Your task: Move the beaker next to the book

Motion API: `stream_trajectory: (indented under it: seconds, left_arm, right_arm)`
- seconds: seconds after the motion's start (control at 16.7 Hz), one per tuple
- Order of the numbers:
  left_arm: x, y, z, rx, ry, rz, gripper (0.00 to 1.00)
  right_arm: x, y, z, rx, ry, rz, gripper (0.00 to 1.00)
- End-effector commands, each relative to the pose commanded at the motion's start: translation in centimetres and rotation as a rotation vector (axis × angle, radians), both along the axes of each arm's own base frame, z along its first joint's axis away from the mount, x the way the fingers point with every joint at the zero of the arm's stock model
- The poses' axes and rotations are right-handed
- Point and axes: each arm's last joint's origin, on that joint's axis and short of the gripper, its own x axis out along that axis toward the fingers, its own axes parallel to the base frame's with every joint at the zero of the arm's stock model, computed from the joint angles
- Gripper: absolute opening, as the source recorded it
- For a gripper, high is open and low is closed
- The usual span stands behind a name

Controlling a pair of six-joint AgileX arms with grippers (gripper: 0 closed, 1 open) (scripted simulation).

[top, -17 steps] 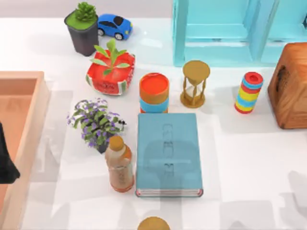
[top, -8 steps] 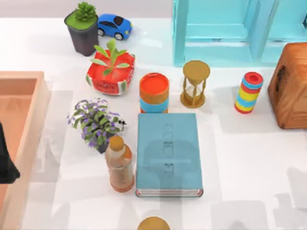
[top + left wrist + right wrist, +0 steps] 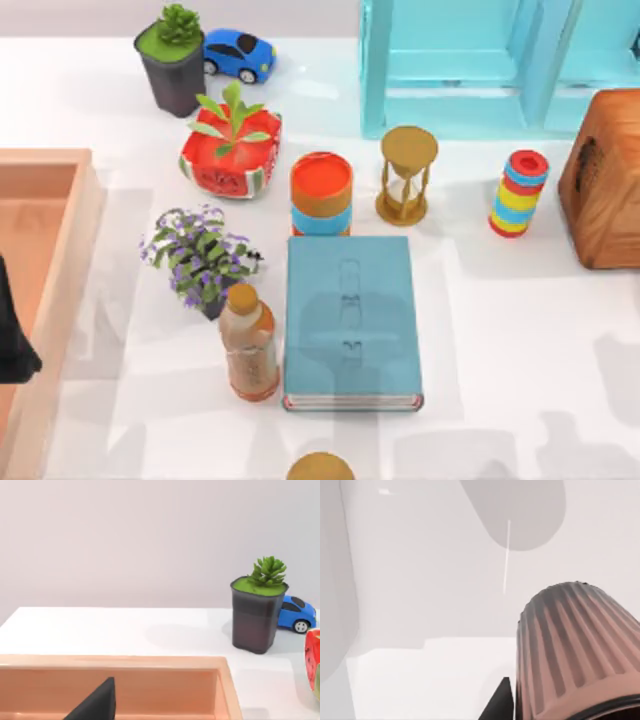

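Right wrist view has the beaker (image 3: pixel 575 650) v. close to the cam: ribbed pinkish-brown wall, ribs running along its long axis from a rounded end to a dark rim. The rim end is cut off by the frame edge, so the mouth itself is hard to make out. A dark part of the right gripper (image 3: pixel 502 702) sits just beside the wall. Whether it's clenched on the beaker or released can't be told. Which way the beaker's axis lies relative to the table, and where over the table it is, also can't be told; the bkgd is pale blank surface.

Top view: the book (image 3: pixel 350 320) lies flat, cover up, mid-table, long axis running far-to-near, white page edges at its near end. An orange-topped can (image 3: pixel 321 192) stands just behind its far edge, and a bottle (image 3: pixel 248 340) is just beside its left edge. A tan round top (image 3: pixel 320 467) is cut off at the near edge; it's unclear what it belongs to. A wooden box (image 3: pixel 605 180) at right is partly out of frame.

The left gripper (image 3: pixel 97 705) is parked over the wooden tray (image 3: pixel 60 160) at the table's left, w/ just a dark wedge of it visible; its grip state can't be told.
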Motion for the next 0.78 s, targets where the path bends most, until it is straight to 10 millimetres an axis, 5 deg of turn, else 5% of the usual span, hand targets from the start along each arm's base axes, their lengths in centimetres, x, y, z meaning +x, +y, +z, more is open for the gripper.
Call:
stream_trajectory:
  seconds: [0.36, 0.78]
  left_arm:
    - [0.0, 0.0, 0.0, 0.0, 0.0, 0.0, 1.0]
    - [0.0, 0.0, 0.0, 0.0, 0.0, 0.0, 1.0]
  right_arm:
    - [1.2, 1.1, 0.5, -0.002, 0.019, -0.042, 0.0]
    - [5.4, 6.7, 2.9, -0.022, 0.033, -0.343, 0.0]
